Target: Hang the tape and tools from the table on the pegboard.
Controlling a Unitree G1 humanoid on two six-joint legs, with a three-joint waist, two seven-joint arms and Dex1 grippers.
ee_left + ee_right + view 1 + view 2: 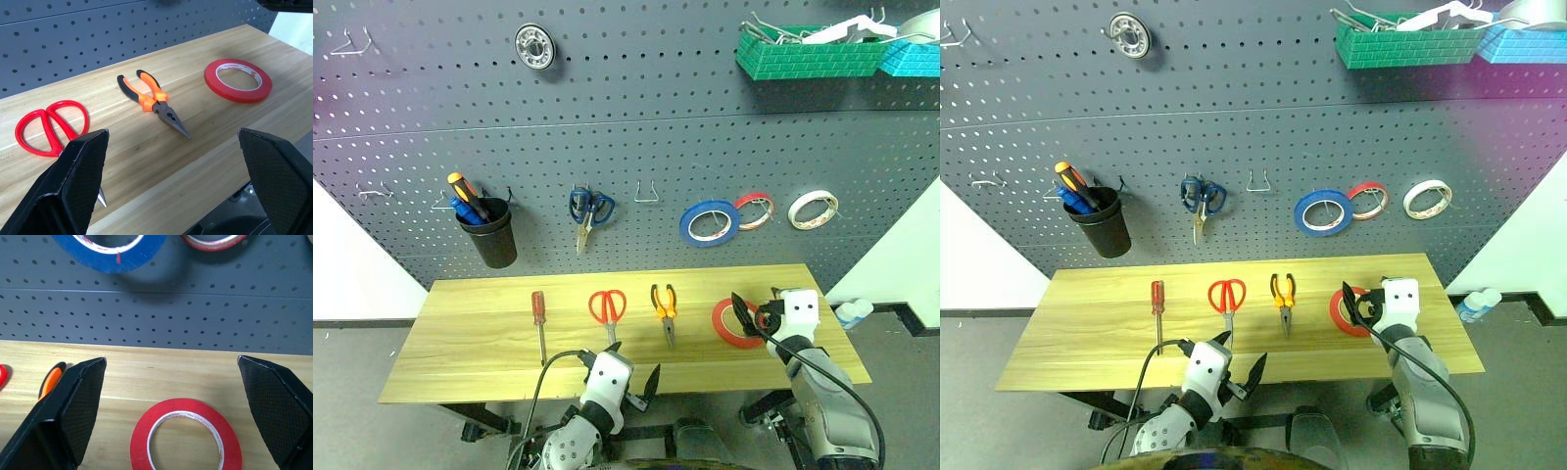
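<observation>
Four things lie in a row on the light wood table point(470, 338): a slim red-handled screwdriver point(539, 321), red-handled scissors point(607, 307), orange-and-black pliers point(664, 309) and a wide red tape roll point(186, 440), lying flat at the right end. My right gripper point(756, 300) is open, just above and in front of the tape with nothing between its fingers. At the table's front edge, below the scissors' tips, my left gripper point(619, 362) is open and empty, facing the pliers point(154, 100). The dark grey pegboard point(636, 127) rises behind the table.
On the pegboard hang a black cup point(489, 235) with a screwdriver in it, blue scissors point(587, 211), an empty hook point(648, 191), a blue roll point(708, 222), a small red-edged roll point(754, 209), a white roll point(813, 208) and a green basket point(808, 54).
</observation>
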